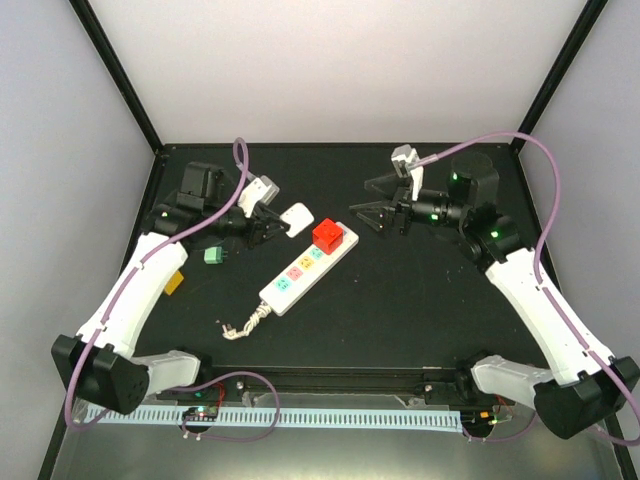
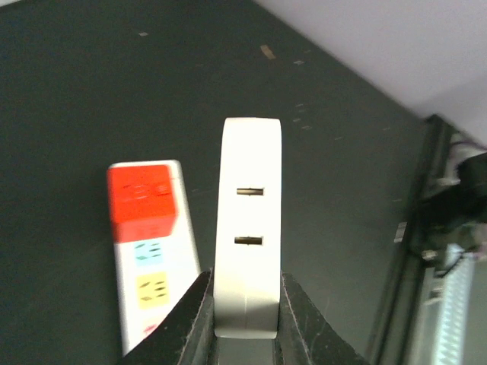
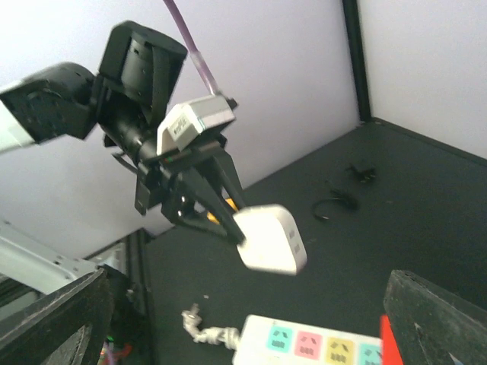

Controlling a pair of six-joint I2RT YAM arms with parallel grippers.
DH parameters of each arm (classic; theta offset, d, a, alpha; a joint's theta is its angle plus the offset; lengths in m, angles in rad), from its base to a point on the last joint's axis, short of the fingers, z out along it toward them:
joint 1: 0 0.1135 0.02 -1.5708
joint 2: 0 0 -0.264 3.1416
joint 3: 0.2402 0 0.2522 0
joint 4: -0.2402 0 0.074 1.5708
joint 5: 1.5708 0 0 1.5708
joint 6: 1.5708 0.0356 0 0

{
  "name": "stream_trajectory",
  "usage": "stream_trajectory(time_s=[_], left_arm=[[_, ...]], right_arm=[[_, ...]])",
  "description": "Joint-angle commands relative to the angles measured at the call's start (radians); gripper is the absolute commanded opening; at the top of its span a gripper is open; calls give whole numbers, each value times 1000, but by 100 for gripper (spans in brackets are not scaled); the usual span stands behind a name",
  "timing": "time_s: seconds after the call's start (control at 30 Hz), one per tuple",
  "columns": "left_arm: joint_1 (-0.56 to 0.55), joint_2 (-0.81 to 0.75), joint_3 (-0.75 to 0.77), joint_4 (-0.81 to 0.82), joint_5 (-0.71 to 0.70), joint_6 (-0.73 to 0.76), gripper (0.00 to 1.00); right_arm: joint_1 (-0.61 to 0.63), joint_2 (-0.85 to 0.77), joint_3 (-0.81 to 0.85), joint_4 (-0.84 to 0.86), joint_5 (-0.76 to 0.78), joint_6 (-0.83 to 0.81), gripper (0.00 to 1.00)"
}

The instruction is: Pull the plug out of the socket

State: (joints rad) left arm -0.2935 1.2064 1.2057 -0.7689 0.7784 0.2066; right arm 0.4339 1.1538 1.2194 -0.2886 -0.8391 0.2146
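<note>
Plug (image 2: pixel 247 228) in left end effector (image 2: pixel 246 287) | 2 slots (image 2: pixel 249 192) clear only from left wrist | right end effector (image 1: pixel 372 200) wide

A small green piece (image 1: pixel 213 256) lies on the black table (image 1: pixel 420 300) near a yellowish scrap (image 1: pixel 175 283).

Left side first: the white-shelled left arm (image 1: pixel 135 290) reaches up from its base and angles in toward centre, elbow low, wrist bent inward. Its black pincer (image 1: pixel 275 225) is clamped tight on a white rounded plug (image 1: pixel 298 218), held up in the air. Across the way, the white-shelled right arm (image 1: pixel 545 300) stretches forward, wrist turned inward, level. Its black pincer (image 1: pixel 372 200) hangs in the air, jaws spread wide apart.
</note>
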Motion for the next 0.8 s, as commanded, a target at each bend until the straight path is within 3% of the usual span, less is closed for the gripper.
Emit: stream_trajectory(time_s=[0.0, 0.23, 0.77], left_arm=[[83, 49, 55, -89, -96, 158, 1], [203, 184, 45, -33, -159, 199, 2], [292, 611, 211, -120, -158, 253, 5]], right_arm=[[-11, -83, -46, -120, 130, -149, 100], [-12, -181, -113, -197, 198, -250, 100], [-30, -246, -246, -219, 180, -361, 100]])
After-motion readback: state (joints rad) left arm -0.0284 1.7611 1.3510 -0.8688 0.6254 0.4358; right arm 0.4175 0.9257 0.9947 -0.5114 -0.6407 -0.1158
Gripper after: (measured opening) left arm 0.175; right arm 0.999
